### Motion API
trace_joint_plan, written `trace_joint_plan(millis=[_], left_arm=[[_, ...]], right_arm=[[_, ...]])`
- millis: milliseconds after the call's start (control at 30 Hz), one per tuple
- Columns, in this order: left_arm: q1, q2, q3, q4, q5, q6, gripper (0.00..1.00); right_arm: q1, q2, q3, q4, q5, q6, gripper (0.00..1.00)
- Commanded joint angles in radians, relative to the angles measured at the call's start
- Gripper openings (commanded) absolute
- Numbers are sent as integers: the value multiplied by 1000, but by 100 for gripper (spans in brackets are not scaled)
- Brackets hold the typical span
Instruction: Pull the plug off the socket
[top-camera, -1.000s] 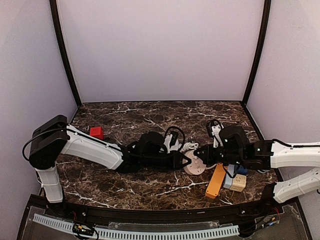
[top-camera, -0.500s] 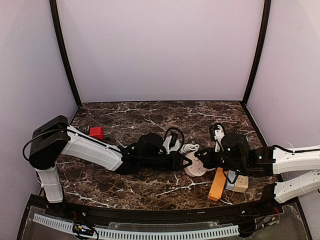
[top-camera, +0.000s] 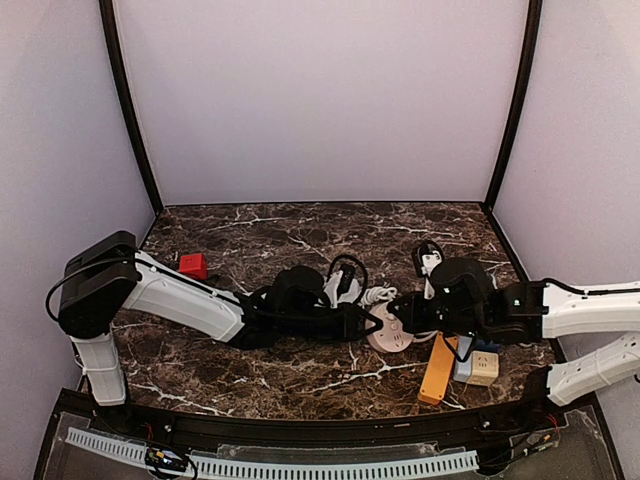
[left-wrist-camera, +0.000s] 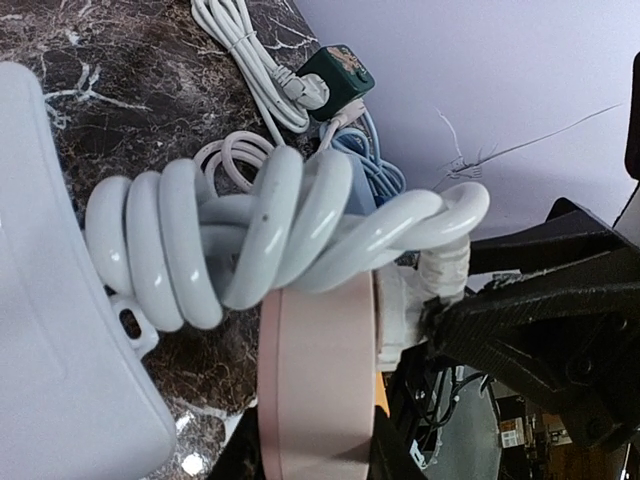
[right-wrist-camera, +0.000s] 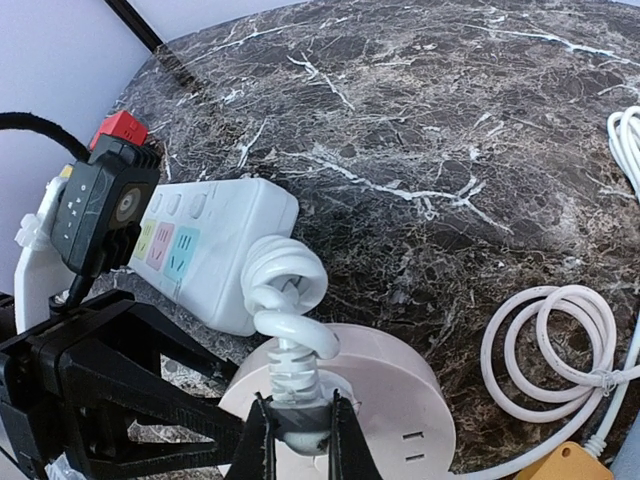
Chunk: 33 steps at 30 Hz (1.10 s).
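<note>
The socket (top-camera: 392, 336) is a round pale-pink disc at the table's middle. My left gripper (top-camera: 365, 322) reaches it from the left. The left wrist view shows the socket (left-wrist-camera: 315, 380) edge-on, with the left gripper (left-wrist-camera: 315, 452) shut on its rim. A white plug (right-wrist-camera: 305, 425) with a thick coiled cord (right-wrist-camera: 285, 290) sits against the socket's (right-wrist-camera: 400, 395) face. My right gripper (right-wrist-camera: 301, 440) is shut on the plug's body, coming from the right (top-camera: 410, 314). In the left wrist view the plug (left-wrist-camera: 400, 310) still touches the socket's face.
A white power strip (right-wrist-camera: 200, 245) lies just behind the socket. An orange power strip (top-camera: 437, 365) and a beige cube adapter (top-camera: 482, 367) sit under the right arm. A red cube (top-camera: 193, 265) is at the left. White cable loops (right-wrist-camera: 550, 350) and a green adapter (left-wrist-camera: 338, 85) lie beyond.
The right arm dipped toward the near edge, then came back up, nudging the orange strip slightly. Both grips are unchanged, and the left arm has barely moved.
</note>
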Motion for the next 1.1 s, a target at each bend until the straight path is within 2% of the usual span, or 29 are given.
trace_joint_plan(millis=[0, 133, 300, 533, 767, 967, 1067], left_arm=[[34, -26, -32, -82, -54, 150, 1], [15, -54, -30, -173, -89, 271, 1], [13, -83, -60, -175, -120, 277, 1], [22, -76, -59, -141, -112, 105, 0], [46, -74, -78, -34, -101, -67, 1], [63, -63, -97, 50, -92, -132, 1], [63, -59, -81, 38, -85, -118, 1]], right_arm=[[-39, 41, 130, -114, -1, -4, 0], [-89, 82, 201, -146, -65, -31, 0], [-112, 102, 236, -146, -72, -53, 0], [-105, 65, 171, -82, -69, -70, 0], [-62, 16, 69, -18, -43, -73, 0], [-5, 11, 15, -12, -8, -23, 0], [4, 13, 2, -11, -8, -4, 0]])
